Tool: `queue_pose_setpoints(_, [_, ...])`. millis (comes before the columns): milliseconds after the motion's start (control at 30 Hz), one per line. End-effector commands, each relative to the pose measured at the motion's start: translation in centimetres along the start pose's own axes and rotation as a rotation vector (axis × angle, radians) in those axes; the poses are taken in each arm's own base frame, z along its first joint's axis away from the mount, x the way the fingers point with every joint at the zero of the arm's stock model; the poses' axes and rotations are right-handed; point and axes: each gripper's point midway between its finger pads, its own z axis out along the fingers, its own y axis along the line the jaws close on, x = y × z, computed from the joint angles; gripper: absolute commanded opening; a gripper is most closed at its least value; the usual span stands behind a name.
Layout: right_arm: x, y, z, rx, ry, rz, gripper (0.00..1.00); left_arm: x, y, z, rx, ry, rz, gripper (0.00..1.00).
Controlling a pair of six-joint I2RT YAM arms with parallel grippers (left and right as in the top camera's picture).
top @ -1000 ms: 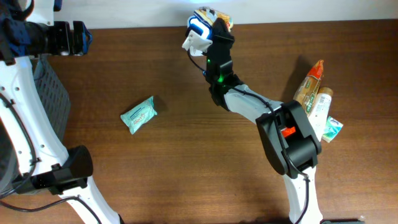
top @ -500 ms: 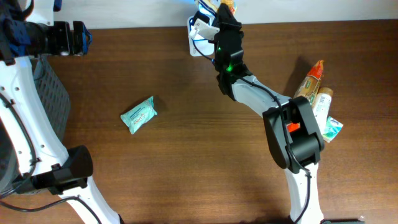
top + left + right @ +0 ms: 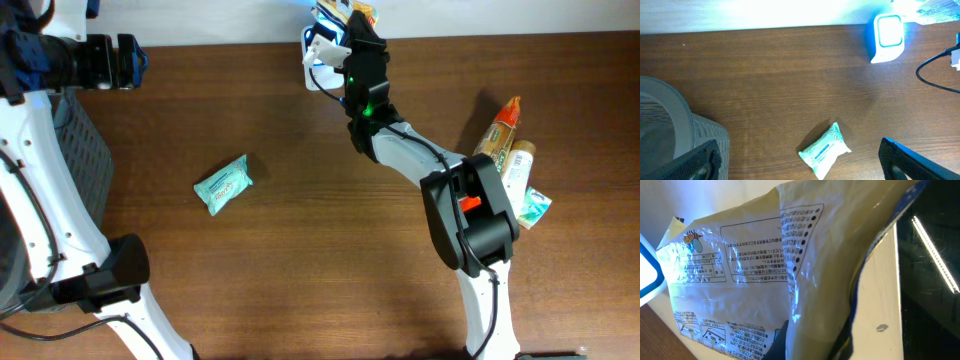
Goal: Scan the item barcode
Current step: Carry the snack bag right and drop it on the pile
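My right gripper is shut on a yellow printed packet, held at the table's far edge just above and to the right of the white barcode scanner, which glows blue. In the right wrist view the packet fills the frame, its printed text side showing. A dark finger presses against it, and the scanner's blue rim shows at the left edge. My left gripper hovers open at the far left. From its wrist view I see the scanner and a teal wipes pack.
The teal pack lies on the brown table, left of centre. A grey mesh basket stands at the left edge. Several packaged items are piled at the right. The right wrist camera's black cable runs off to the right.
My right gripper carried the packet farther back and slightly right, to beside the scanner, then held still. The left arm has not moved.
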Motion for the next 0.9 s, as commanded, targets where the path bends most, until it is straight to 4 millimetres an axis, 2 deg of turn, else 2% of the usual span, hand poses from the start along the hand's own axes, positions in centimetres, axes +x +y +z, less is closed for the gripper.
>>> queue_pose_setpoints(0, [-1.4,-6.9,-0.7,0.105,-0.004,0.166,0.04,-0.2,-0.2,-0.5,0.004,-0.014,0.008,0.99])
queue_pose_setpoints(67, [-1.4,-9.0,-1.4,0.062,0.020,0.274,0.04,-0.2,-0.1,-0.5,0.003,-0.015,0.007,0.99])
queue_pose_setpoints(133, [-0.7,-11.9,-3.4,-0.030,0.075,0.475,0.04,-0.2,-0.1,-0.5,0.003,-0.015,0.006,0.99])
queue_pose_setpoints(200, [-0.4,-15.8,-6.8,-0.104,0.112,0.774,0.04,-0.2,-0.1,-0.5,0.003,-0.015,0.007,0.99])
queue_pose_setpoints(267, [0.4,-18.7,-9.7,-0.148,0.147,1.003,0.04,-0.2,-0.1,-0.5,0.003,-0.015,0.007,0.99])
queue_pose_setpoints(333, [3.1,-21.6,-14.1,-0.218,0.232,1.204,0.04,-0.2,-0.1,-0.5,0.003,-0.015,0.007,0.99])
queue_pose_setpoints(400, [7.2,-23.3,-18.2,-0.238,0.368,1.368,0.04,-0.2,-0.1,-0.5,0.002,-0.014,0.007,0.99])
queue_pose_setpoints(467, [13.1,-23.9,-22.1,-0.237,0.538,1.466,0.04,-0.2,-0.1,-0.5,0.003,-0.015,0.006,0.99])
queue_pose_setpoints(533, [18.3,-22.8,-24.1,-0.244,0.697,1.520,0.04,-0.2,-0.1,-0.5,0.003,-0.015,0.006,0.99])
queue_pose_setpoints(600, [23.8,-19.9,-25.7,-0.262,0.894,1.594,0.04,-0.2,-0.1,-0.5,0.003,-0.015,0.007,0.99])
queue_pose_setpoints(633, [25.5,-18.7,-26.0,-0.273,0.955,1.624,0.04,-0.2,-0.1,-0.5,0.003,-0.015,0.007,0.99])
queue_pose_setpoints(700, [28.8,-15.0,-26.0,-0.350,1.052,1.701,0.04,-0.2,-0.1,-0.5,0.003,-0.015,0.007,0.99])
queue_pose_setpoints(800, [32.2,-8.9,-25.6,-0.501,1.182,1.780,0.04,-0.2,-0.1,-0.5,0.003,-0.015,0.006,0.99])
queue_pose_setpoints(867, [34.0,-6.6,-25.8,-0.519,1.261,1.801,0.04,-0.2,-0.1,-0.5,0.003,-0.015,0.007,0.99])
